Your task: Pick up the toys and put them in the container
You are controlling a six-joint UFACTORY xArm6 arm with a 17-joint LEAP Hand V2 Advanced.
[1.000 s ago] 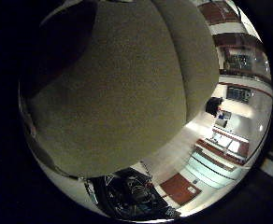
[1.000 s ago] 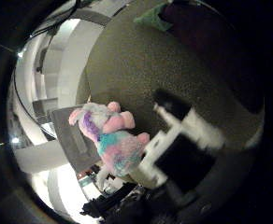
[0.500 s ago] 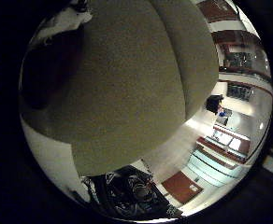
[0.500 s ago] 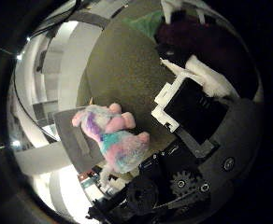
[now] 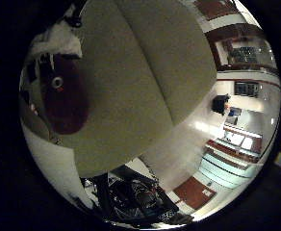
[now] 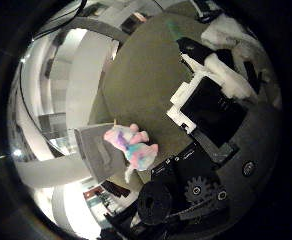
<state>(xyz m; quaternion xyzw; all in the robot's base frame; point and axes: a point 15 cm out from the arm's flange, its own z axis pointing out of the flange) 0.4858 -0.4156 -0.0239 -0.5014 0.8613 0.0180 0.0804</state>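
A pastel plush toy, pink, teal and purple, lies on the olive-grey surface, right against a grey container at that surface's edge. A dark red toy with a small pale round spot sits close to my palm, and a white fingertip rests by it. My right hand has its white and black fingers curled in across the palm, but they are not closed round the dark red toy. A bit of green shows past the fingers.
The olive-grey surface has a seam across it and ends in a rounded edge. Past that edge lies a pale shiny floor with a reddish mat. Dark equipment stands below the surface's edge.
The fingers have curled further in across the palm. The dark red toy now looks smaller. The pastel toy and grey container look smaller, so the hand has moved away from the surface.
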